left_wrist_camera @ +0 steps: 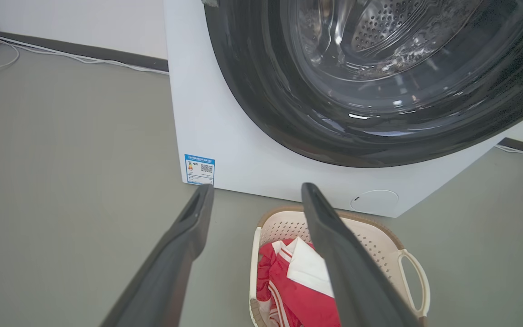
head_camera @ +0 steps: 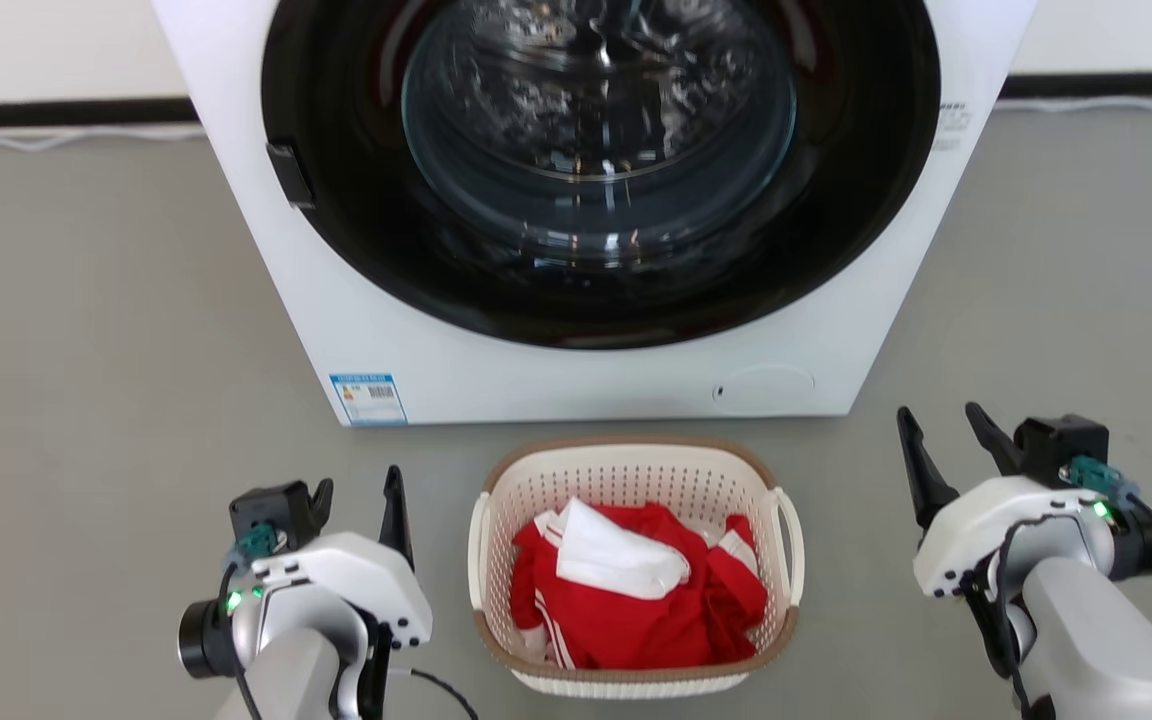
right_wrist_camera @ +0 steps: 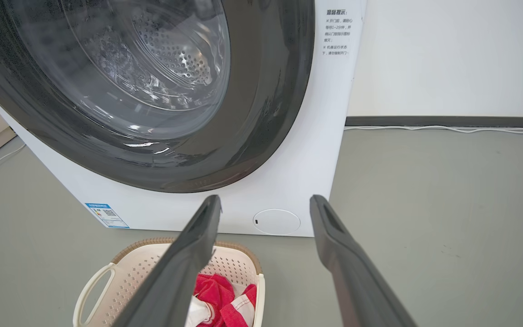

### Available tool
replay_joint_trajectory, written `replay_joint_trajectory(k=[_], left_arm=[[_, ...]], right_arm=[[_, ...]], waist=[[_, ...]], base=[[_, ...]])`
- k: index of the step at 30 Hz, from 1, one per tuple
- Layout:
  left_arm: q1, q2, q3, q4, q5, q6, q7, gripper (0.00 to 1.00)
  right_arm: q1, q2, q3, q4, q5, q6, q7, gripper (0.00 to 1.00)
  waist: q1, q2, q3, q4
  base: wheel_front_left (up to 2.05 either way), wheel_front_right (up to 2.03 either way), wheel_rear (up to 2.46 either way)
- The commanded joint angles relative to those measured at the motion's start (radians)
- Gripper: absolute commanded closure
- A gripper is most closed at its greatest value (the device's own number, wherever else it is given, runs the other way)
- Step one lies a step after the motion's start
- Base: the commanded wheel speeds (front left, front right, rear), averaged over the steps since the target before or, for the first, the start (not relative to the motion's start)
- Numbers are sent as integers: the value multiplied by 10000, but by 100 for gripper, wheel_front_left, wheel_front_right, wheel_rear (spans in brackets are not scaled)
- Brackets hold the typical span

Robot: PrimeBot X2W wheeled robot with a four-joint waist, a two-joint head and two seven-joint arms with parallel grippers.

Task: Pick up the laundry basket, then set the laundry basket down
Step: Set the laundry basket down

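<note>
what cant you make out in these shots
- Head view: the laundry basket's bottom, under the red and white clothes.
- Head view: the washer's top, cut off by the upper edge.
- Head view: print on the blue label, too small.
- Left wrist view: part of the basket, behind the left gripper's finger.

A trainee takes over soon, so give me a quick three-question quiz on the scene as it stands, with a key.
1. True or false: the left claw is shut on a handle of the laundry basket.
2. What lies in the basket? A) blue towels B) red and white clothing C) nothing
3. Fill in: the basket stands on the floor right in front of the ____.
Key: 1 false, the left claw and right claw are open, clear of the basket; 2 B; 3 washer.
</note>
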Motion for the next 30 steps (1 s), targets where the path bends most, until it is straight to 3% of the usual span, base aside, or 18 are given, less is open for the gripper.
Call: replay_joint_trajectory(k=[1,19,30], left_arm=[[10,146,465,-378,273,-108,-63,0],[1620,-206,2554,-1912,1795,-803,-63,0],[1926,-229,2806,-2135,1523,-860,-63,0]], right_arm=[[122,67,60,-324,-171,60,-139,0],[1456,302,-637,-1307,-812,60,-139,0],[1776,476,-856,-1613,-944,60,-139,0]], waist=[[0,0,-238,32],[0,0,-1011,2],[0,0,-1184,74]], base=[[0,0,0],[0,0,0],[0,0,0]])
